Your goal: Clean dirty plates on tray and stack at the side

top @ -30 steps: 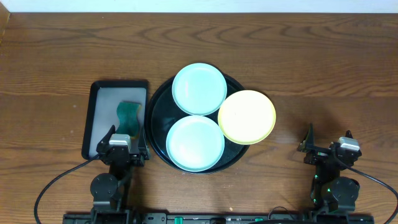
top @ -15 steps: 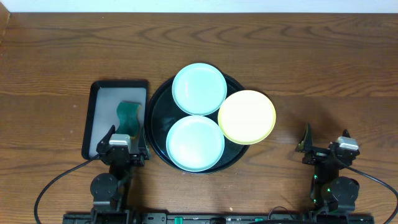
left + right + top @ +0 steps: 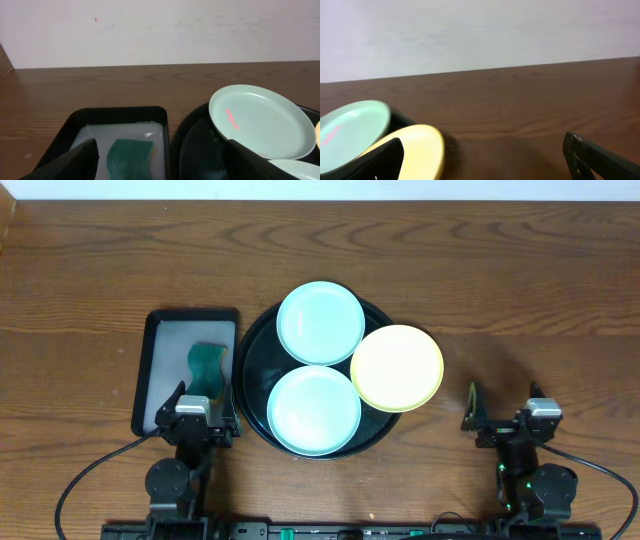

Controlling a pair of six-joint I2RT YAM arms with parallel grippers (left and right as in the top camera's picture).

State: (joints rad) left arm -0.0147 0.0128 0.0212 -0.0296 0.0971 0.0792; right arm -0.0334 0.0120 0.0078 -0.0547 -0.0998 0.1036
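Plates [image 3: 319, 410] on the tray [image 3: 254, 370], between and apart from left gripper [image 3: 203, 410] and right gripper [image 3: 503, 412], both with fingers [image 3: 75, 165] spread wide

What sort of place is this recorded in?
Likely a lab tabletop staged for dishwashing practice, not a real kitchen: a wooden table against a plain white wall, plates on a round tray, and a sponge in a small tray.

Overhead looks down; 2 low wrist views share mint plate [image 3: 262, 122].
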